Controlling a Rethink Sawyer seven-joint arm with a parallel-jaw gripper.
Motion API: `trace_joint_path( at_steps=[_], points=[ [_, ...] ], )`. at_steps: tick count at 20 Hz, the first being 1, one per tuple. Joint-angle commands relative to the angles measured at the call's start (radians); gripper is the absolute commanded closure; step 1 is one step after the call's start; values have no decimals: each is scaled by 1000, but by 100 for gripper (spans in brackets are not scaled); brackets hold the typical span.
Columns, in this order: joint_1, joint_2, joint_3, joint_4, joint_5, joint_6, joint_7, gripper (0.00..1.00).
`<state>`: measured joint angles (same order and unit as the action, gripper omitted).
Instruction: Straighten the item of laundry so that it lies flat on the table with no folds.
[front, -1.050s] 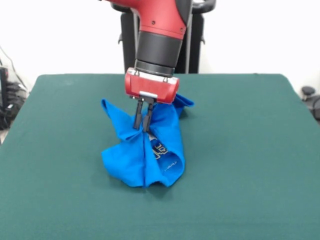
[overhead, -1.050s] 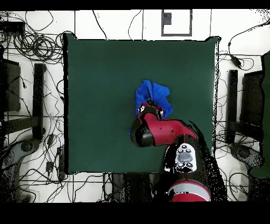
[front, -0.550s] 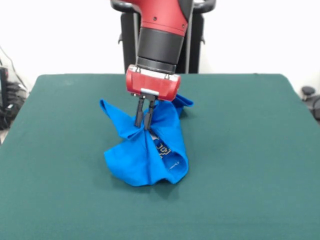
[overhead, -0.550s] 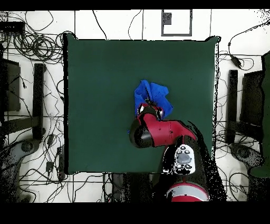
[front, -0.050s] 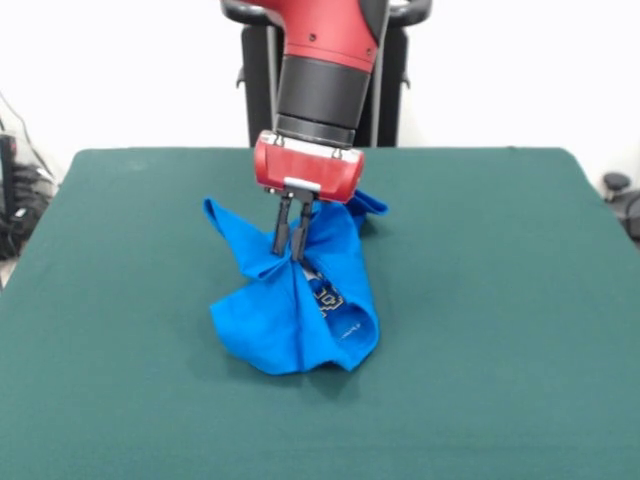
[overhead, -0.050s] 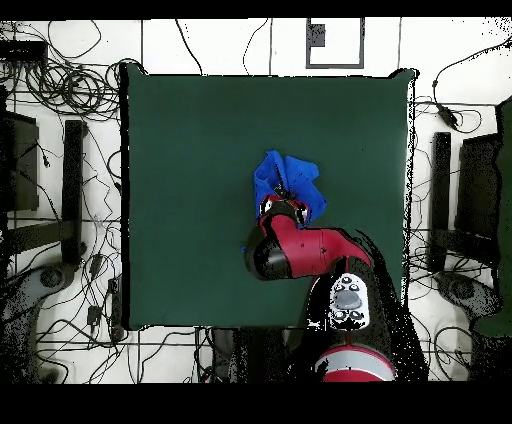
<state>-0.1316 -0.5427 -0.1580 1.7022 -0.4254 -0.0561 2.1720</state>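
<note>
Laundry (front, -0.050s: 290, 320) bunched, lettering mostly hidden, pinched by tool (front, -0.050s: 292, 248).

A plain white wall (front, -0.050s: 120, 70) fills the background of the front view, evenly lit with no strong shadows. Seen from above, the floor is made of pale square tiles with dark seams (overhead, -0.050s: 230, 45). Tangled black cables (overhead, -0.050s: 60, 85) lie across the floor to one side. Dark upright stands (overhead, -0.050s: 72, 190) sit on that side and another (overhead, -0.050s: 441, 200) on the opposite side. A small dark square frame with a pale centre (overhead, -0.050s: 334, 42) lies on the floor at the top edge.
</note>
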Motion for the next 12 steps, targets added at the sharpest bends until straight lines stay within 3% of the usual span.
trace_joint_path(
  at_steps=[1, 10, 11, 12],
  points=[
    [25, 36, 70, 55, 51, -48, 152, 100],
    [46, 48, 40, 49, 62, -85, 160, 100],
    [68, 56, 12, 43, 74, -103, 164, 0],
    [75, 58, 2, 41, 80, -105, 167, 0]
  ],
)
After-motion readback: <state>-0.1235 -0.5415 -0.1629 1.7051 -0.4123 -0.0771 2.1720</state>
